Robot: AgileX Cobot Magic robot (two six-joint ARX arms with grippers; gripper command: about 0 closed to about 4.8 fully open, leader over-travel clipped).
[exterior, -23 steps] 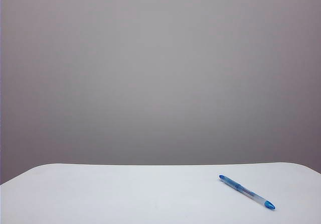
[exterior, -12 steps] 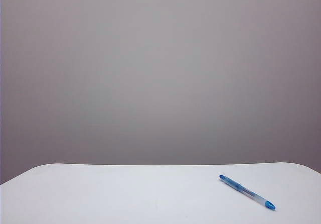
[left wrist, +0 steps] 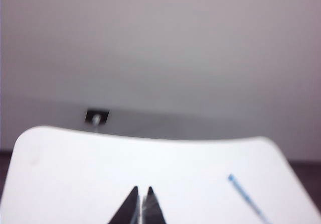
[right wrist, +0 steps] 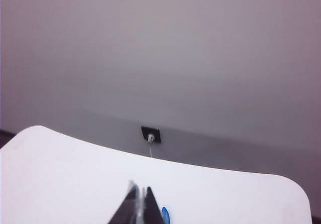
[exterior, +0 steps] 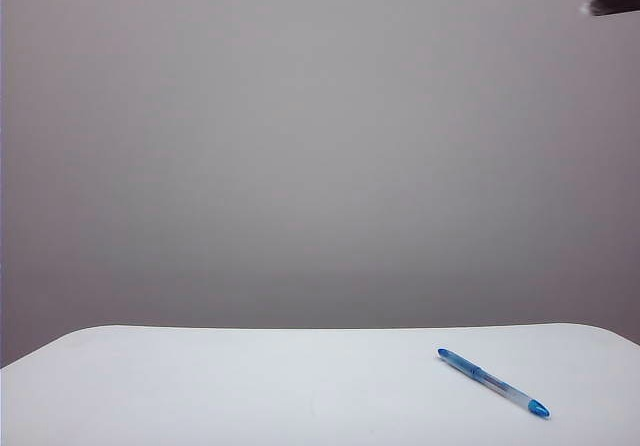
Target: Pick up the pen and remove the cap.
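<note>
Left end effector [left wrist: 142,196] hangs clenched and empty above the white table [left wrist: 75,174]; right end effector [right wrist: 139,196], also clenched, hangs above the capped pen [exterior: 492,382] on the table's right side.

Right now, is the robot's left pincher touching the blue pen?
Apart. In the left wrist view the shut left gripper sits over bare white table, with a clear stretch of tabletop between it and the pen.
</note>
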